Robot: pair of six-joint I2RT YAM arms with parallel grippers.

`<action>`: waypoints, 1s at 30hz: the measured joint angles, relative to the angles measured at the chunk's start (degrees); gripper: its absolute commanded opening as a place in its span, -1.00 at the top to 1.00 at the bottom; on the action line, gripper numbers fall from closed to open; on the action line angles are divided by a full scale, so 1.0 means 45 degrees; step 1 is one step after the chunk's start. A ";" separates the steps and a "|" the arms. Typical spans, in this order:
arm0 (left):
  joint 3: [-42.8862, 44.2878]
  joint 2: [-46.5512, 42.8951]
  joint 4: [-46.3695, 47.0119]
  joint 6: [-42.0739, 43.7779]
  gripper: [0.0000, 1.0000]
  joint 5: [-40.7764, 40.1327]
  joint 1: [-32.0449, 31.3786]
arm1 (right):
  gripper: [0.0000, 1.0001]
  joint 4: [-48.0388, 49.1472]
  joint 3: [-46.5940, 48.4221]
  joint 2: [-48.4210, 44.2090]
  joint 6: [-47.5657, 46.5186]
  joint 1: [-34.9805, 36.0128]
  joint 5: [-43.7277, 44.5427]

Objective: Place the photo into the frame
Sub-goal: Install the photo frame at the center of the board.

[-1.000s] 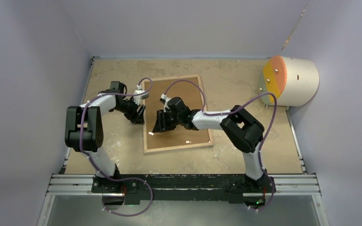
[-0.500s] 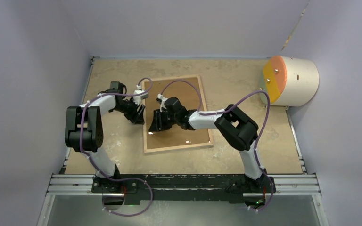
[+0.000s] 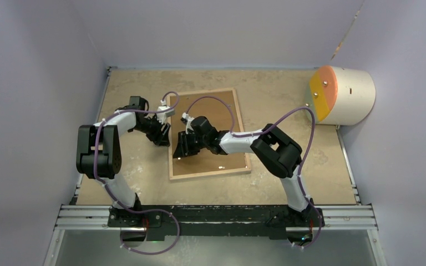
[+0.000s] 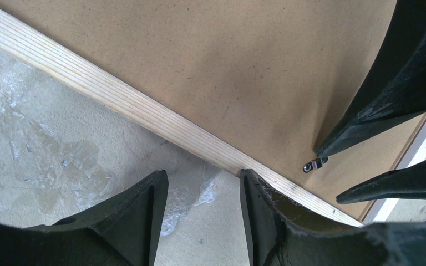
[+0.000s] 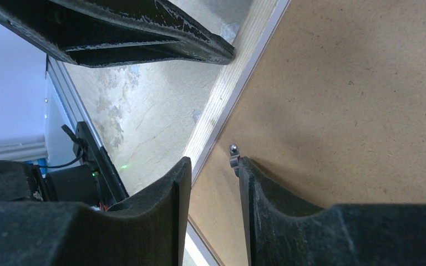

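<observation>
In the top external view we find the frame (image 3: pixel 211 173) lying back-up on the table (image 3: pixel 288 88). Its long axis runs from the near edge toward the far wall, and the brown backing board (image 3: pixel 222 111) is seated inside its rim. The photo shows in no view; we judge it may lie under the board, but we cannot confirm this. The left gripper (image 3: pixel 161 134) stands just outside the frame's left rim, and the right gripper (image 3: pixel 181 149) reaches across the board to the inner side of that same rim. In the left wrist view the frame (image 4: pixel 144 113) shows its light-wood rim as a diagonal band. The left gripper (image 4: pixel 202 185) has its fingers parted and holds nothing, with one tip at the rim's outer edge and the other over bare table. A small metal retaining tab (image 4: pixel 310 165) sits on the board just inside the rim, at the tips of the right gripper's fingers (image 4: pixel 388 94). In the right wrist view the right gripper (image 5: pixel 214 166) is likewise parted and grasps nothing, straddling the frame (image 5: pixel 238 94) at its rim. The metal retaining tab (image 5: pixel 233 157) lies just beside the tip of the board-side finger; we cannot tell whether they touch. We judge that the coming move turns on this tab: it lies directly at the right fingers, so the right arm is the nearer one, while the left is placed to brace the rim.
</observation>
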 measured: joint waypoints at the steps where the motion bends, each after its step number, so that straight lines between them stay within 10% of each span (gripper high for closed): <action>1: 0.0000 0.0000 0.0000 0.0000 -0.05 0.0000 0.0000 | 0.21 0.0000 0.0000 -0.0005 0.0000 0.0000 0.0000; 30: -0.0019 -0.0005 0.0024 0.0010 -0.06 0.0000 0.0005 | 0.21 0.0253 -0.0097 0.0058 0.0549 0.0442 0.0019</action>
